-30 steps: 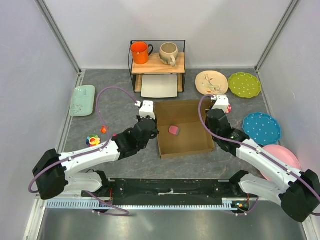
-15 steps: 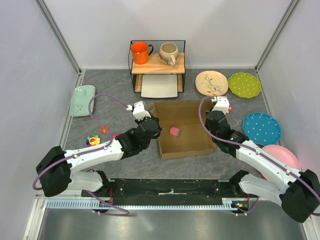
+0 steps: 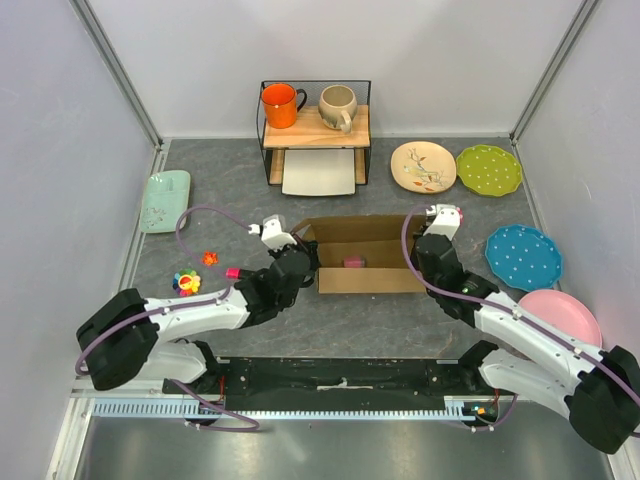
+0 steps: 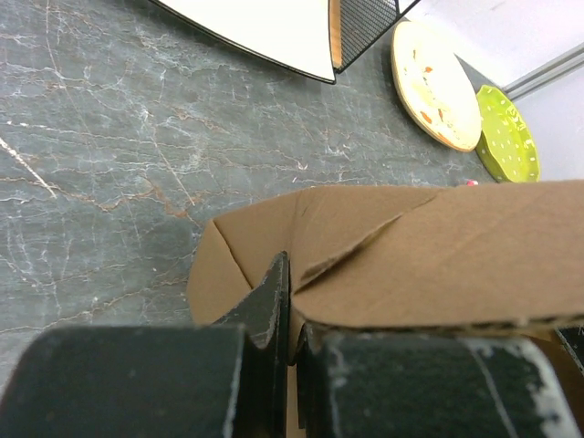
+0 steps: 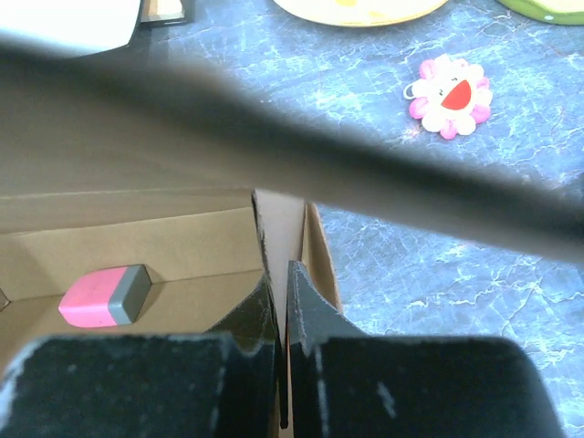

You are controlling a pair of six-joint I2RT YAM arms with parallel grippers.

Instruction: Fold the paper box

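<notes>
The left fingers [image 4: 271,301] pinch a wall of the paper box [image 3: 370,281], fully closed; the right fingers [image 5: 308,315] too (pink eraser [image 5: 102,297] left of them).

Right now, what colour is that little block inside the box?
The block is pink with a grey end, clearest in the right wrist view.

Brown paper box [image 3: 370,279], pink-and-grey eraser [image 5: 103,295], green white-dotted plate [image 3: 489,170]
</notes>
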